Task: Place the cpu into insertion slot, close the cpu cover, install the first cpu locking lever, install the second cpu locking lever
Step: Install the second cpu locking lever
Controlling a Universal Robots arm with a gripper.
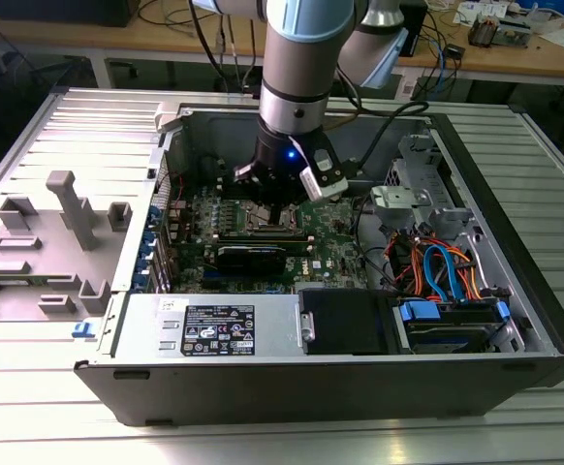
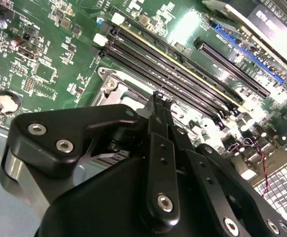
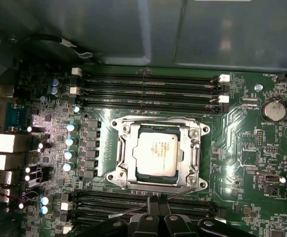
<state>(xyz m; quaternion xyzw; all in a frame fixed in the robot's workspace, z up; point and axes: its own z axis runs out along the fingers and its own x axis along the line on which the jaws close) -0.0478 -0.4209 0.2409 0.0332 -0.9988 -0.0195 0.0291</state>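
Observation:
In the first wrist view the cpu [image 3: 156, 154], a grey square chip, lies flat in the insertion slot [image 3: 137, 175] on the green board. The silvery cpu cover [image 3: 125, 157] lies closed around it, framing the chip. Thin wire levers [image 3: 180, 191] run along the socket edge nearest my gripper [image 3: 156, 210]. The black fingers are together beside that edge. Whether they pinch a lever wire I cannot tell. The second wrist view has the gripper [image 2: 161, 98] with its tips touching just over a corner of the cover [image 2: 109, 85]. In the exterior view the gripper [image 1: 274, 205] reaches down into the open case, over the socket.
Long black memory slots [image 3: 148, 84] flank the socket on both sides. A black card [image 1: 251, 257] lies just in front of the gripper. Drives and coloured cables [image 1: 437, 276] fill the case's right end, a labelled power supply [image 1: 214, 329] its front. Grey fixtures [image 1: 69, 208] stand outside the case.

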